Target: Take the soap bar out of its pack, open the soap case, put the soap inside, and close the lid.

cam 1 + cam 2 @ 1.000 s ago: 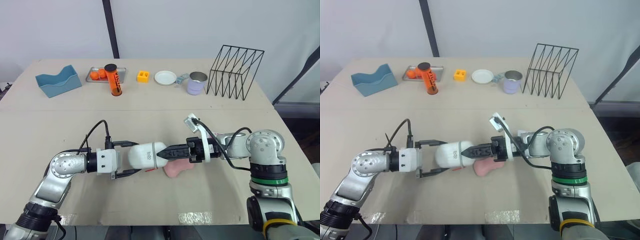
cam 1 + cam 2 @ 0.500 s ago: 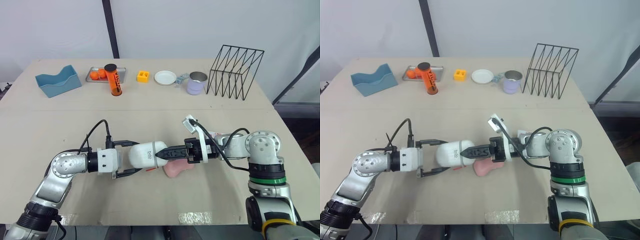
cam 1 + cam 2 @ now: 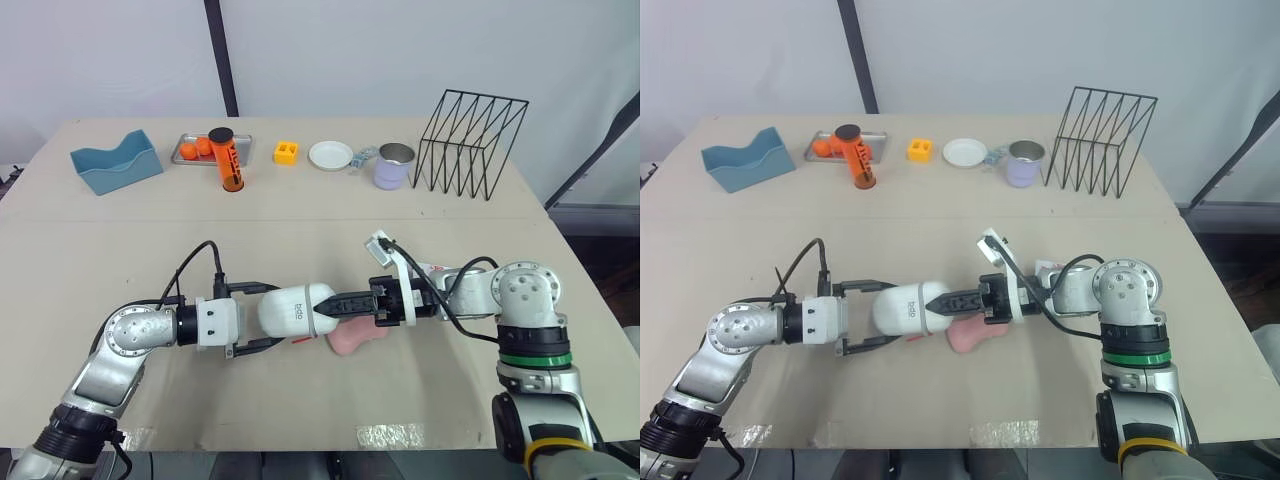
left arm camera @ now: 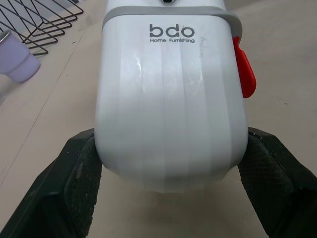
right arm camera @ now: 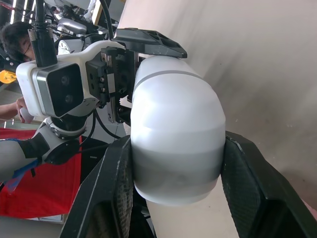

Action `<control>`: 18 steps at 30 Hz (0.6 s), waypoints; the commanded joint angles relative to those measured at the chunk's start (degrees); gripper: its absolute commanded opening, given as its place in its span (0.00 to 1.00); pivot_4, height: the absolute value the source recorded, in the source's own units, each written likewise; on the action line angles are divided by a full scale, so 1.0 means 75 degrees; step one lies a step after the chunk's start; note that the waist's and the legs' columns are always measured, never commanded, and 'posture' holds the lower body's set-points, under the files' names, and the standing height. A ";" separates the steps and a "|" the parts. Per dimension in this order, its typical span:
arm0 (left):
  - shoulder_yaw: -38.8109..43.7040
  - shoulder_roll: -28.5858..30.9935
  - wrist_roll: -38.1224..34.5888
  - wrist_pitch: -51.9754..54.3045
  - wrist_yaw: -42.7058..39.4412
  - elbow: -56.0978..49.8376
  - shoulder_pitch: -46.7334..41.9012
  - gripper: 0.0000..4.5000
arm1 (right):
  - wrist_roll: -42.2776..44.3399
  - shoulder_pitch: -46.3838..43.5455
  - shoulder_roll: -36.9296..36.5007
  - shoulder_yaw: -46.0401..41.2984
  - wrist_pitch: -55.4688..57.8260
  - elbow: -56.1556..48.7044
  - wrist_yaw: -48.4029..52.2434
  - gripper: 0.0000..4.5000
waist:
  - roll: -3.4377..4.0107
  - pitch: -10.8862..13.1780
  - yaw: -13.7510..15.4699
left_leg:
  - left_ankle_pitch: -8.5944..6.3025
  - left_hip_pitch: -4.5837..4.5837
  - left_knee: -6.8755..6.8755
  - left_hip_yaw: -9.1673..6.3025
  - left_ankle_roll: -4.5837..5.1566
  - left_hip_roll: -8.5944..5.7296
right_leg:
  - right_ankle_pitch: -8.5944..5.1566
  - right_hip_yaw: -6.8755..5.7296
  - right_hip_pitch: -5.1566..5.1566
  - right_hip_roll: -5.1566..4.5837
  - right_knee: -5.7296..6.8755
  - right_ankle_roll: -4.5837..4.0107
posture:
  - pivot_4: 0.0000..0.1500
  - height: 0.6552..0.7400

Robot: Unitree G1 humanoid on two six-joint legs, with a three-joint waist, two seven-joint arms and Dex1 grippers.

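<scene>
A white soap case (image 3: 293, 310) with a grey band and a red latch hangs just above the table's middle front. My left gripper (image 3: 268, 316) is shut on its rear end, and the black fingers (image 4: 64, 183) press both sides of the case (image 4: 171, 99). From the other side my right gripper (image 3: 325, 308) is shut on the case's rounded front end (image 5: 173, 144), one finger (image 5: 106, 193) on each side. The pink soap bar (image 3: 355, 340) lies bare on the table under the right gripper, beside the case.
Along the table's far edge stand a blue bin (image 3: 116, 162), a metal tray (image 3: 186, 158) with oranges, an orange tube (image 3: 228, 160), a yellow block (image 3: 287, 152), a white plate (image 3: 331, 155), a lilac mug (image 3: 394, 166) and a black wire rack (image 3: 472, 145).
My left arm has held still with the case. My left gripper keeps its hold, my right gripper has just closed on the case, and the soap bar has not moved.
</scene>
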 commanded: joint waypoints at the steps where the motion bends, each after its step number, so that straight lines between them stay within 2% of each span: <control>1: 0.0016 0.0001 -0.0110 0.0044 0.0050 -0.0277 -0.0109 0.81 | 0.0253 -0.0103 -0.0054 0.0114 0.0000 -0.0121 0.0005 0.42 | 0.0000 0.0000 0.0000 | 0.0000 0.0000 0.0000 0.0000 0.0000 0.0000 | 0.0000 0.0000 0.0000 0.0000 0.0000 0.0000 | 1.00 1.00; 18: 0.0039 0.0004 -0.0169 0.0135 0.0107 -0.0296 -0.0064 0.81 | 0.0548 -0.0062 -0.0290 0.0074 0.0000 -0.0209 0.0718 0.42 | 0.0000 0.0000 0.0001 | 0.0000 -0.0003 0.0000 0.0001 0.0000 0.0000 | -0.0001 0.0002 -0.0004 0.0001 0.0000 0.0001 | 1.00 1.00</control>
